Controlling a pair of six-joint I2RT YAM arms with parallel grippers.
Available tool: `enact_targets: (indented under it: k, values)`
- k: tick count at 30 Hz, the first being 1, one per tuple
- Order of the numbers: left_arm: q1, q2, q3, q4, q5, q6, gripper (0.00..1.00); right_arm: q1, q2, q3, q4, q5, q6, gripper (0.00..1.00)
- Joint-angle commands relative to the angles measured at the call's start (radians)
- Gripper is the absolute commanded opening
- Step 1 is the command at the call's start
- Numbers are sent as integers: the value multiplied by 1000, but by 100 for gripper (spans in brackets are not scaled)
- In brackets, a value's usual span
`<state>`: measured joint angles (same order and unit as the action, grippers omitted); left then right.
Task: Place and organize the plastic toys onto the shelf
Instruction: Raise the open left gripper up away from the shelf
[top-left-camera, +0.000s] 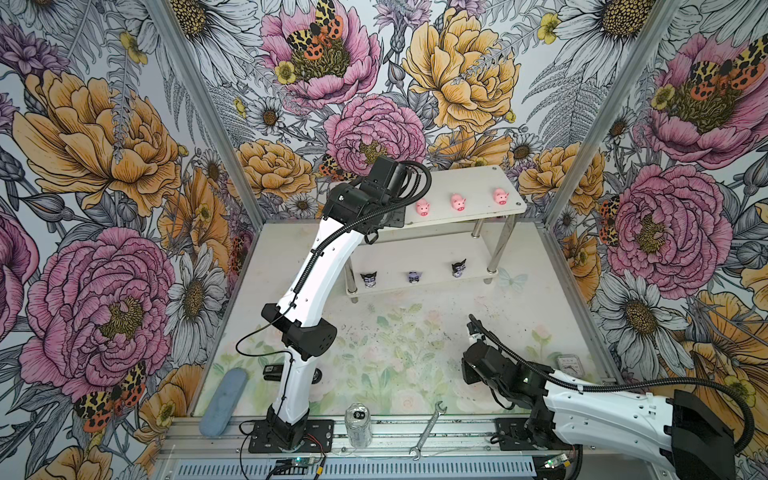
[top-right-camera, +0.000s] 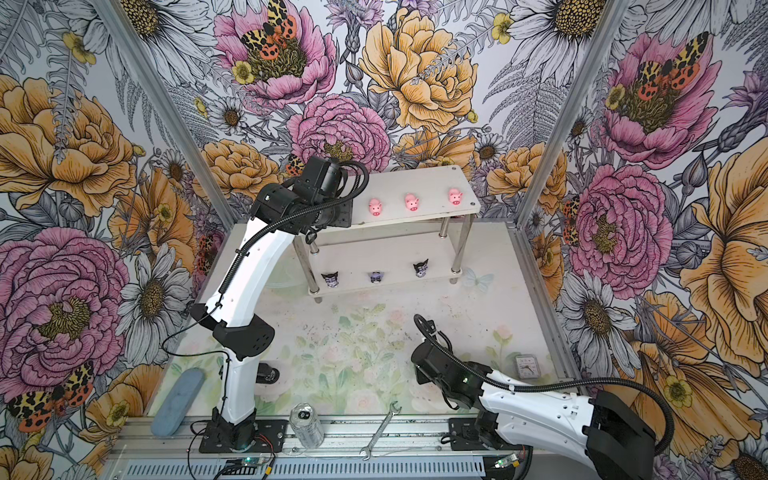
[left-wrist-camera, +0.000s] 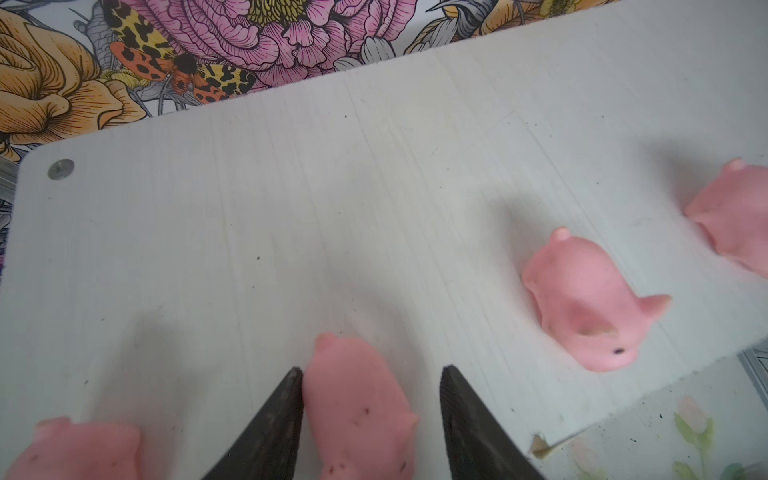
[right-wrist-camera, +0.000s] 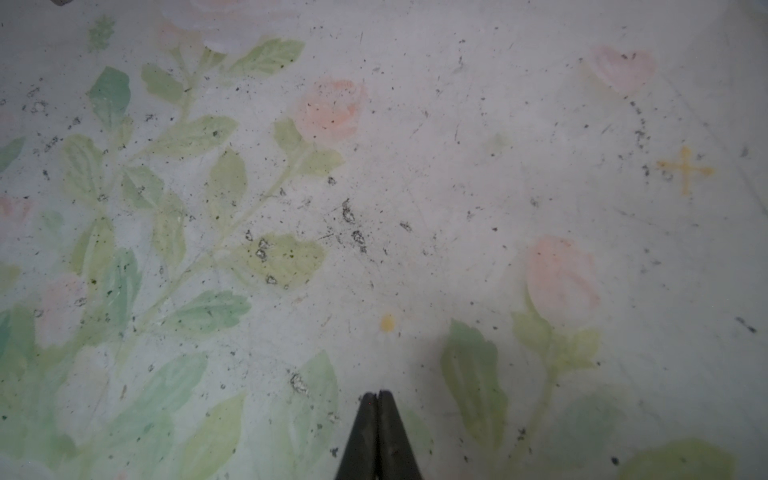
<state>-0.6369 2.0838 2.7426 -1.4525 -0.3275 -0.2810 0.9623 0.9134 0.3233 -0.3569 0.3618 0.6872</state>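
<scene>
By shelf's (left-wrist-camera: 291, 208) front edge, parted jaws flank pig (left-wrist-camera: 357, 399).

Both top views show three pink pigs (top-left-camera: 457, 202) on the upper tier of the one shelf (top-left-camera: 469, 178), toward one o'clock. The left wrist view shows four pigs (left-wrist-camera: 582, 299). Three dark figurines (top-left-camera: 413, 277) stand on the lower tier. One can (top-left-camera: 358, 424) and one wrench (top-left-camera: 428, 430) lie at six o'clock, one clock (top-left-camera: 567, 365) at four, and one blue-grey case (top-left-camera: 222, 401) at seven.
</scene>
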Motion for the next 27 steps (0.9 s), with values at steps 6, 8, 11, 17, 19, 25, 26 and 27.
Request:
enact_targets:
  k: [6,8,11,17,19,25,26,27]
  values:
    - [12,9,17,46,35,0,55,-8,3,7,18,-3,-8,8]
    - [15,6,17,46,32,-1,56,-9,3,7,17,-4,-9,8]
    - [18,-4,20,46,18,3,61,-10,3,8,18,-5,-9,8]
    - [4,-80,23,59,-80,31,70,-10,-17,11,15,-4,-19,9]
    - [-17,-123,22,70,-138,51,71,-13,-33,29,10,0,-31,11]
    - [-170,-396,-297,233,-415,95,99,-39,-83,159,-56,95,-137,33]
    - [-210,-474,-445,339,-445,129,99,-50,-87,189,-66,118,-158,39]
    - [-240,-548,-564,444,-457,165,99,-64,-93,214,-74,132,-173,44]
